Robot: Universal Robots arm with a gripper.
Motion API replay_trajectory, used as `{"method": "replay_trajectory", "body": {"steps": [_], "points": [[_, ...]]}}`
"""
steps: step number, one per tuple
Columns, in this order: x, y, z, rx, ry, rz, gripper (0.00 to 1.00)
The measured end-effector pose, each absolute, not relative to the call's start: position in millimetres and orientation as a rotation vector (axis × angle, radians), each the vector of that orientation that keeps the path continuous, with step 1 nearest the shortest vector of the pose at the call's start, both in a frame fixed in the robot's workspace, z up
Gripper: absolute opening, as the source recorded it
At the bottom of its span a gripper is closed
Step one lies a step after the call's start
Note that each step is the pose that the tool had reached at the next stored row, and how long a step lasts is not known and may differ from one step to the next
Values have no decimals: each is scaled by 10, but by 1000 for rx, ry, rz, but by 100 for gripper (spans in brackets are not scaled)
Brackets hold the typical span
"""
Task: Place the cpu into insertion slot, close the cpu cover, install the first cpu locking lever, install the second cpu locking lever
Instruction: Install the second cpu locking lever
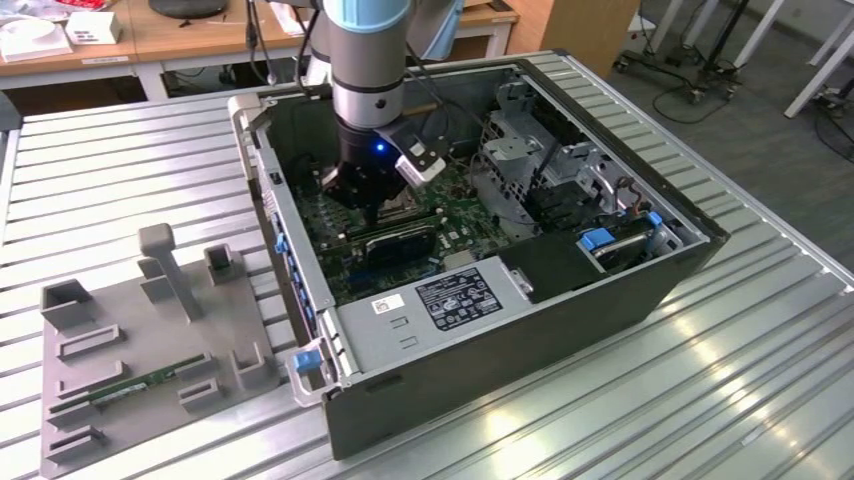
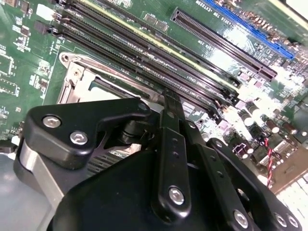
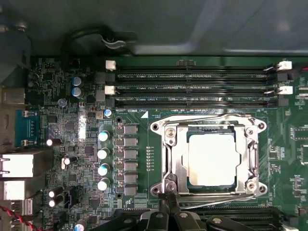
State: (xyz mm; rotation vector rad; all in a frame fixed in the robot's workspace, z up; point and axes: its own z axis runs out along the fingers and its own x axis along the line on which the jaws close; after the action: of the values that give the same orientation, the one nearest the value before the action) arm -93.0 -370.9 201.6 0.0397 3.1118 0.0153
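In the first wrist view the cpu (image 3: 211,159) lies flat in the insertion slot (image 3: 155,127), its tan-silver face showing through the window of the cpu cover (image 3: 175,159), which lies down over it. One wire locking lever (image 3: 207,119) runs along the slot's edge by the memory slots. The other lever (image 3: 226,197) runs along the opposite edge. My gripper (image 3: 171,204) is shut, its tips touching or just above the end of that second lever at the slot's corner. The second wrist view has the gripper (image 2: 171,101) beside the cover (image 2: 84,79). In the exterior view the gripper (image 1: 363,195) reaches down inside the computer case.
Long memory slots (image 3: 192,89) lie beside the socket, and a row of capacitors (image 3: 103,159) stands on its other side. The case walls (image 1: 287,260), power supply (image 1: 441,300) and drive cage (image 1: 534,160) hem in the arm. A grey fixture (image 1: 134,340) holding a memory stick (image 1: 140,385) sits on the table.
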Motion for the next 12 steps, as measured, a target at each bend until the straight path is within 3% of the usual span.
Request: {"method": "replay_trajectory", "body": {"steps": [12], "points": [[-931,-3676,2019,40,3105,56,11]]}}
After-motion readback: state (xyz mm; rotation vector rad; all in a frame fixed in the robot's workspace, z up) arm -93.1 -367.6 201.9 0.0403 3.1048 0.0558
